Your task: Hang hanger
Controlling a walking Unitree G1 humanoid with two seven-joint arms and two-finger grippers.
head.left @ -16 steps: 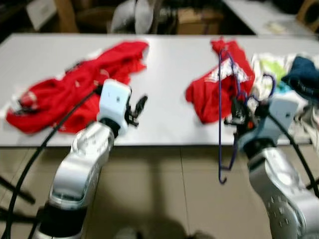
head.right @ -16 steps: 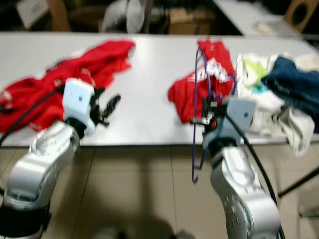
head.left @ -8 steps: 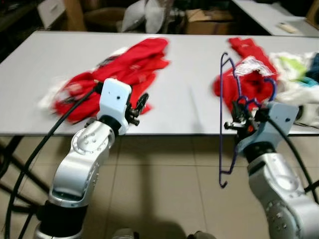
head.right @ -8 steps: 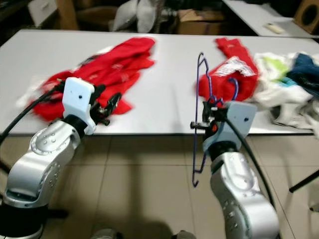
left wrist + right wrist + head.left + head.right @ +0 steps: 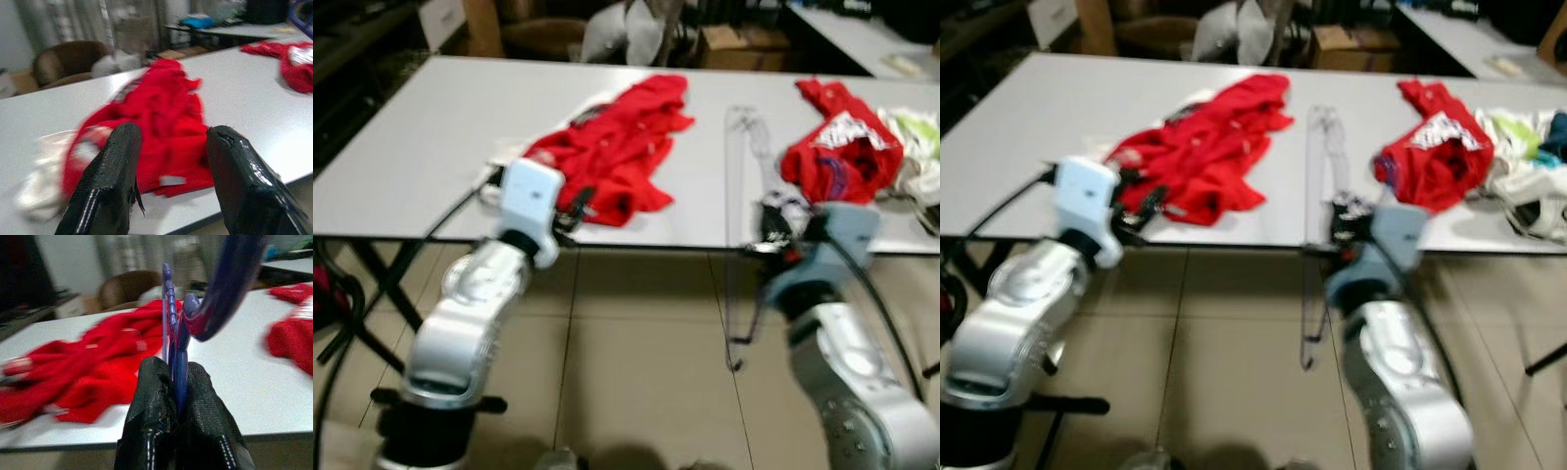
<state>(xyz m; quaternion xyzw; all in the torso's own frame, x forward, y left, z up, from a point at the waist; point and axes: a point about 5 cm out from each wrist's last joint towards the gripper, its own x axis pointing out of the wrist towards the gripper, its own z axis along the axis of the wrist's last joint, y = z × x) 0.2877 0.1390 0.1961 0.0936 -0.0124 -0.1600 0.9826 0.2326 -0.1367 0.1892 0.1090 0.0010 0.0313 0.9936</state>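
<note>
Hanger, motion-blurred in head views, sits pinched in right gripper; left gripper gapes empty.

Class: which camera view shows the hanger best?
The right wrist view: the blue hanger is sharp and close, clamped between the right gripper fingers. Both eye views show its whole length, but smeared to a faint blur. The left wrist view faces red clothes instead.

Table ahead, one garment at its middle, another garment right, clothes pile far right, chair beyond
</note>
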